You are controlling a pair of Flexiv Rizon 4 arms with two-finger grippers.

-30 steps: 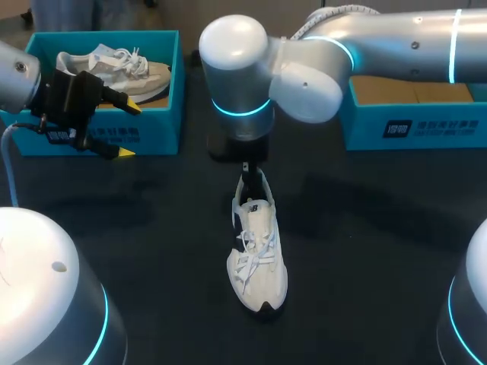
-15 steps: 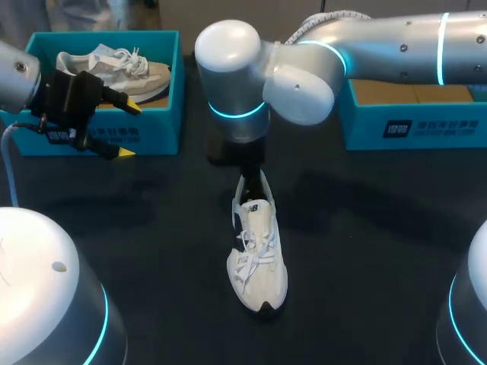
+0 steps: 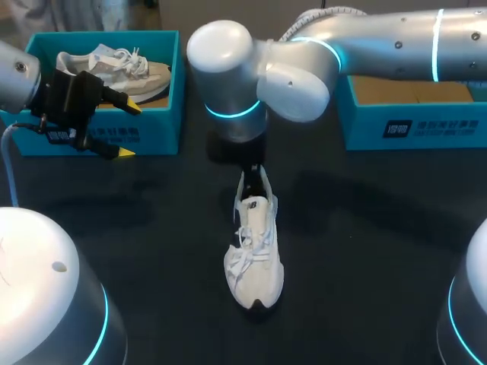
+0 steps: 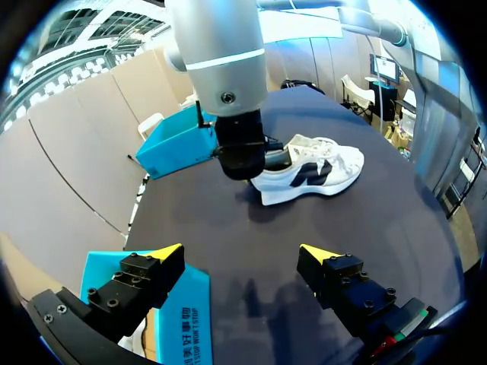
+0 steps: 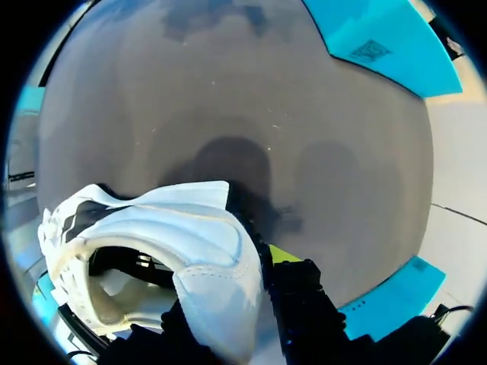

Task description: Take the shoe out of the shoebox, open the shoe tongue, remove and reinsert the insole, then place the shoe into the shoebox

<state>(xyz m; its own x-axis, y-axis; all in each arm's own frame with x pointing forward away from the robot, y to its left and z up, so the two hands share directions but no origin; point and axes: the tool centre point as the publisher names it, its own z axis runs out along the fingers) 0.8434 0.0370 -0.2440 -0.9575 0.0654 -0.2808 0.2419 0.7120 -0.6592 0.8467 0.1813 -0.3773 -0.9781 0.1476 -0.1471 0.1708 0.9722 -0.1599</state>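
A white shoe (image 3: 253,255) lies on the black table, toe toward the near edge. My right arm comes in from the right and reaches past the middle. Its gripper (image 3: 252,173) stands over the shoe's heel. In the right wrist view the white heel collar (image 5: 205,251) sits between the fingers of the right gripper (image 5: 236,270), shut on it; one yellow fingertip (image 5: 283,255) shows beside the heel, the other is hidden. My left gripper (image 3: 125,131) hangs open and empty at the left shoebox's front wall. The left wrist view shows the shoe (image 4: 312,171) ahead of the left gripper (image 4: 242,255).
The teal left shoebox (image 3: 156,129) at the back left holds a second pale shoe (image 3: 114,65). Another teal shoebox (image 3: 411,122) with a bare cardboard floor stands at the back right. The right arm's thick wrist (image 3: 228,84) hangs over the table's middle.
My right gripper's fingers have closed on the shoe's heel. The shoe has shifted slightly to the left. The left arm has stayed put.
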